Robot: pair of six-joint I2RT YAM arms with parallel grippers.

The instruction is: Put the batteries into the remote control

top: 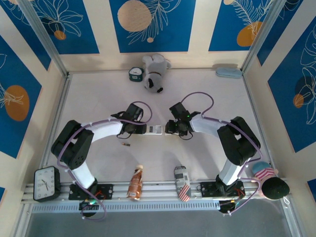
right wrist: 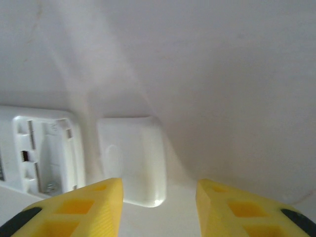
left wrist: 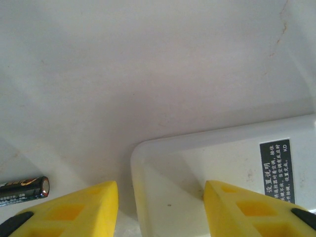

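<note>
Right tool [right wrist: 159, 191] jaws apart above cover [right wrist: 131, 153]; left tool [left wrist: 160, 197] likewise, over remote control [left wrist: 222, 148]; best to grasp battery [left wrist: 24, 188] mid-length, kept level.

Two robot arms [top: 101, 131], [top: 212, 124]. One white remote control [left wrist: 232, 148], one loose white cover [right wrist: 133, 163], one battery [left wrist: 24, 190]. Two clocks: one black clock [top: 47, 182], one small teal clock [top: 135, 74]. One plush dog [top: 154, 73]. One pale blue case [top: 228, 72]. One orange bottle [top: 135, 182]. One patterned cylinder [top: 181, 183].
</note>
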